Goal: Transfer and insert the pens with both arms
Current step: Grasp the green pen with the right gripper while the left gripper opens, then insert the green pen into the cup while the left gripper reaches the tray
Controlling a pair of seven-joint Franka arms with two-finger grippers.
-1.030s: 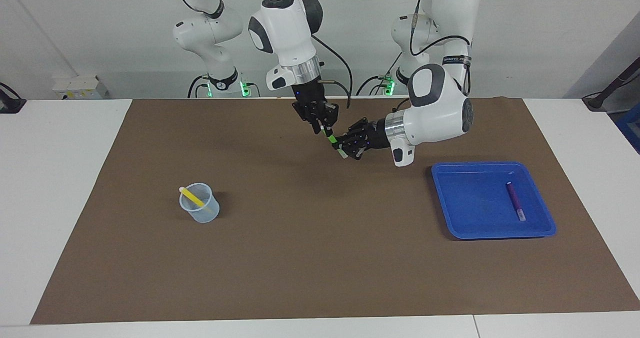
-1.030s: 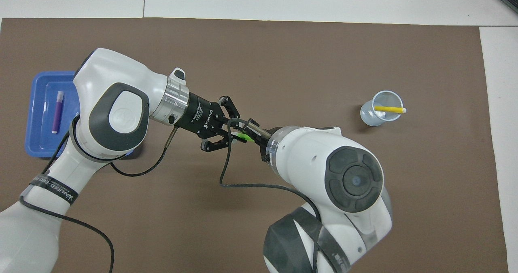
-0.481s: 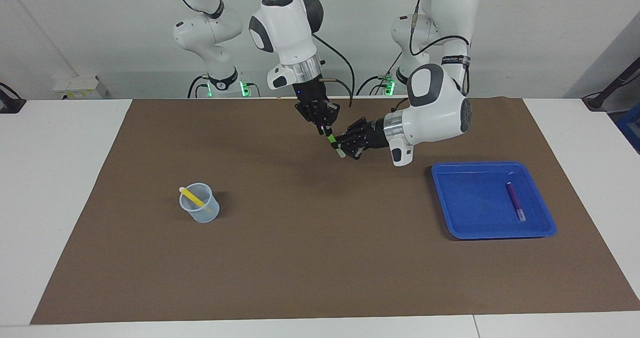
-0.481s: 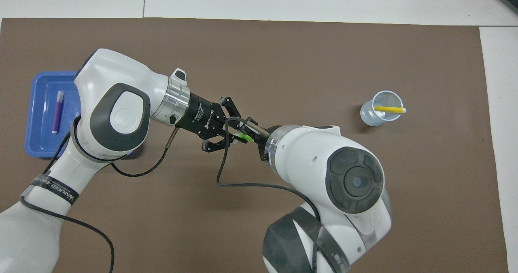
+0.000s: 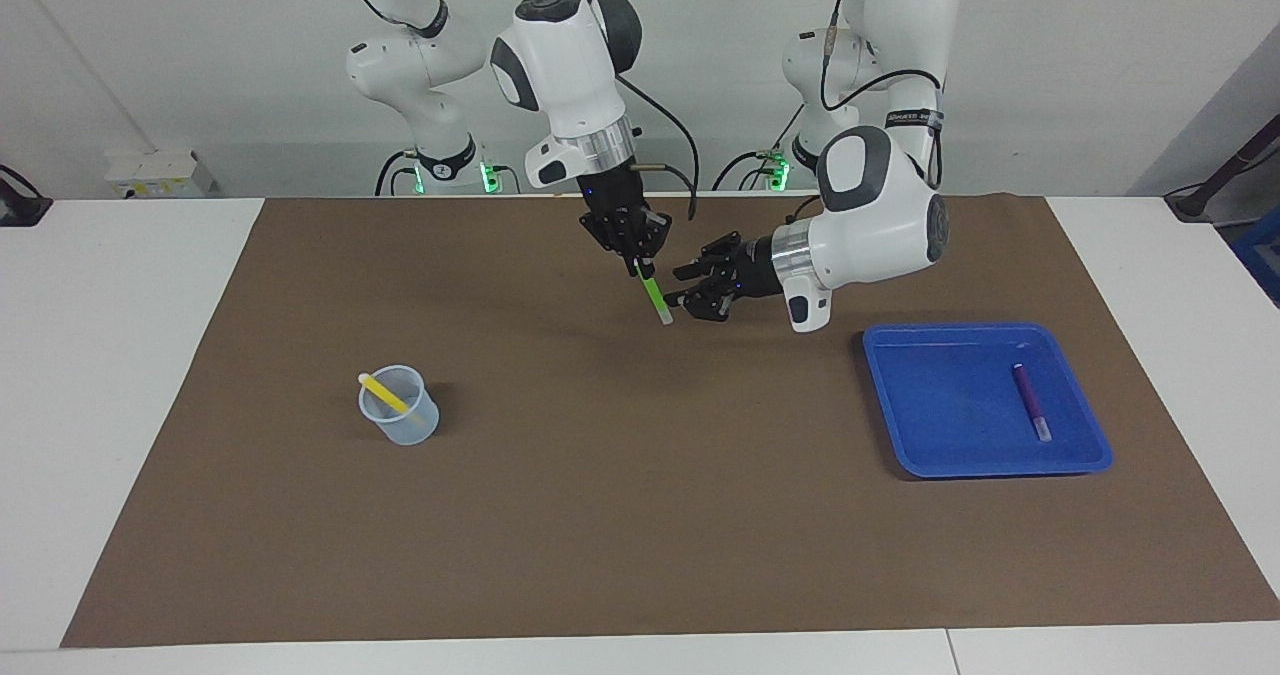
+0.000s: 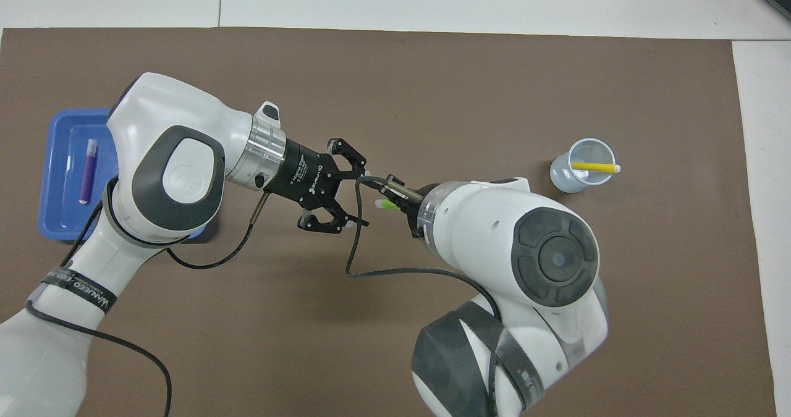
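The left tool (image 5: 678, 286) is now opening and releasing the green pen (image 5: 654, 295), which the right tool (image 5: 640, 263), pinched closed, is holding over mid-desk; you are finishing the handover toward the cup (image 5: 400, 420).

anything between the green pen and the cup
Nothing visible. The right gripper holds the green pen over bare mat; the open left gripper is on its other flank. The cup already holds a yellow pen.
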